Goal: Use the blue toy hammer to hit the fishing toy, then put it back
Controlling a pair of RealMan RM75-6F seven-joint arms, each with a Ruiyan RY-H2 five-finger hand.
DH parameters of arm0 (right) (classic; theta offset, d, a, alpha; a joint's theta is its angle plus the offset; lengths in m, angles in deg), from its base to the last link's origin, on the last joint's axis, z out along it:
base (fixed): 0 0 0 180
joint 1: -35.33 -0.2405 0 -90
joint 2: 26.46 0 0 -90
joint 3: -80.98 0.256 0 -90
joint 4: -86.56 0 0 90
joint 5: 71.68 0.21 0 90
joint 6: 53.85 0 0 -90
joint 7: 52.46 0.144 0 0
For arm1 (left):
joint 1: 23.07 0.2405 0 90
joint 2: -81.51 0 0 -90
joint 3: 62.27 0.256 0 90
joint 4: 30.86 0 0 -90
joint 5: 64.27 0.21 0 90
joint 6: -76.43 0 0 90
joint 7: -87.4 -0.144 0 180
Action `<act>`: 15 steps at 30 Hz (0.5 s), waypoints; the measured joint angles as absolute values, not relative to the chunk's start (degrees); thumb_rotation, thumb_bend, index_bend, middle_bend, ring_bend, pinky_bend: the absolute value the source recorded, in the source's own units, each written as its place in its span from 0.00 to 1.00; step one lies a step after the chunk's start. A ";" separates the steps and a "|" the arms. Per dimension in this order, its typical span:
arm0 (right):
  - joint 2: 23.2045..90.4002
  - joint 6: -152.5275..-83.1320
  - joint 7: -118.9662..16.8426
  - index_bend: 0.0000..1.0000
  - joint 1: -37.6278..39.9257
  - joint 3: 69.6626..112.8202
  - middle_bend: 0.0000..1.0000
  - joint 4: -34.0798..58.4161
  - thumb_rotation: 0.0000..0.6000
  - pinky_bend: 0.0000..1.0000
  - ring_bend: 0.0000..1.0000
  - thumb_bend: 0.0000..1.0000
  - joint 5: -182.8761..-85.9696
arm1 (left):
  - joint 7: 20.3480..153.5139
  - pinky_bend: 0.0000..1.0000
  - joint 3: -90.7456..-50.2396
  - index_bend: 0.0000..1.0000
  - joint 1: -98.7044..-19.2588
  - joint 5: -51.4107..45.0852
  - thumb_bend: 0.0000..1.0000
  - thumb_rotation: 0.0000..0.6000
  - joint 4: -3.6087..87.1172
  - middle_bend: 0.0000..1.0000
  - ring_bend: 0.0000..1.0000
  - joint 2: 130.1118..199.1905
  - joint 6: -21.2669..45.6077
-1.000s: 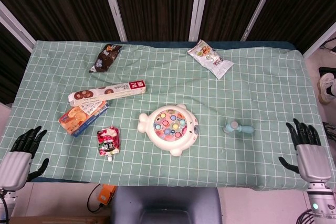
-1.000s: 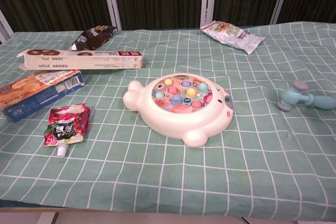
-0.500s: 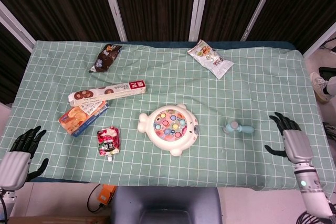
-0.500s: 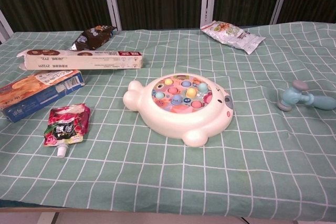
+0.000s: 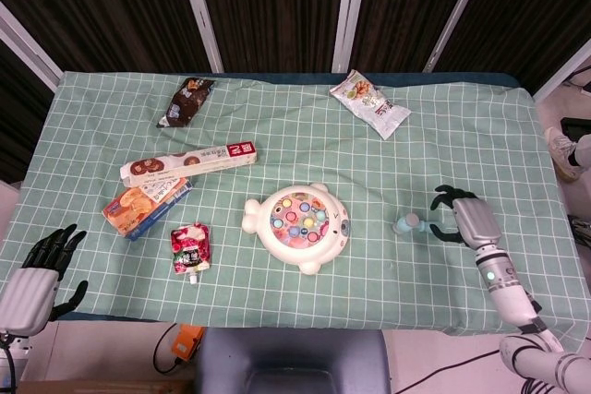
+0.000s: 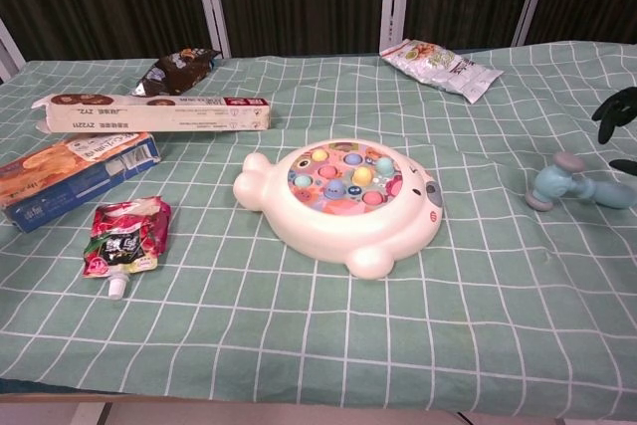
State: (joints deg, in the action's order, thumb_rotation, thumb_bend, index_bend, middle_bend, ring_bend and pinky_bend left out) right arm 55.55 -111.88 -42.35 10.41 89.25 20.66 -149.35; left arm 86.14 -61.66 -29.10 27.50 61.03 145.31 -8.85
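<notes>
Sitting lower right of centre in the head view: blue toy hammer (image 5: 414, 224), lying flat on the green checked cloth (image 5: 295, 136), well to the right of the fishing toy (image 5: 300, 225). Only showing its head and a short bit of handle there, since the right hand (image 5: 459, 216) is hovering over the far end with dark fingers (image 5: 443, 198) arched and spread. Looking empty, not gripping anything; can't tell from above whether fingertips are touching the handle. In the chest view, just getting black fingertips (image 6: 615, 109) poking in at the right edge, above the hammer (image 6: 572, 186), with the handle running out of frame.

Hanging at the lower left corner of the head view, off the table edge: left hand (image 5: 35, 269), fingers apart, holding nothing. Not showing in the chest view at all.

Sitting mid-frame in both views: the white fish-shaped toy (image 6: 343, 202) with coloured pieces in its round well, too small to tell apart properly.

Lying along the left side: long snack box (image 5: 189, 161), orange biscuit box (image 5: 145, 205) partly cut off at the left edge in the chest view, red drink pouch (image 5: 189, 248). Resting up top: dark wrapper (image 5: 186, 101) on the left, pale snack bag (image 5: 370, 103) to the right. Print on all of them too blurry to read.
</notes>
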 measured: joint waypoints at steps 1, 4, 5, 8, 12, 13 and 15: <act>55.55 -111.50 -42.29 0.61 10.04 89.13 0.35 20.55 1.00 0.40 0.31 0.47 -149.65 | 86.20 0.15 -61.66 0.00 -29.03 27.56 0.39 1.00 61.04 0.00 0.00 145.28 -9.03; 55.56 -111.27 -42.25 0.62 9.63 88.83 0.35 20.34 1.00 0.40 0.31 0.47 -150.15 | 86.37 0.15 -61.64 0.00 -28.91 27.68 0.39 1.00 61.04 0.00 0.00 145.24 -9.25; 55.57 -111.29 -42.26 0.62 9.62 88.81 0.35 20.34 1.00 0.40 0.31 0.47 -150.18 | 86.42 0.15 -61.63 0.00 -28.89 27.70 0.39 1.00 61.03 0.00 0.00 145.23 -9.31; 55.77 -111.42 -42.25 0.62 9.65 88.48 0.35 20.35 1.00 0.40 0.31 0.47 -150.33 | 86.72 0.15 -61.59 0.00 -28.82 27.78 0.39 1.00 60.96 0.00 0.00 145.16 -9.47; 56.80 -110.39 -41.92 0.60 9.52 88.33 0.35 21.98 1.00 0.40 0.31 0.47 -149.51 | 86.83 0.15 -61.43 0.00 -28.75 28.14 0.39 1.00 60.92 0.00 0.00 145.10 -9.67; 57.09 -110.25 -41.80 0.60 9.49 88.31 0.35 22.48 1.00 0.40 0.31 0.47 -149.37 | 86.82 0.15 -61.43 0.00 -28.73 28.14 0.39 1.00 60.91 0.00 0.00 145.10 -9.70; 57.75 -109.84 -41.52 0.60 9.40 88.23 0.35 23.66 1.00 0.40 0.31 0.47 -149.04 | 86.80 0.15 -61.44 0.00 -28.74 28.10 0.39 1.00 60.89 0.00 0.00 145.12 -9.66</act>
State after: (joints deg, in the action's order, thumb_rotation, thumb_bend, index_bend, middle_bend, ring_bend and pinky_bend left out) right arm 57.75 -109.84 -41.52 9.40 88.23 23.66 -149.04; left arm 86.80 -61.44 -28.74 28.10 60.89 145.12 -9.66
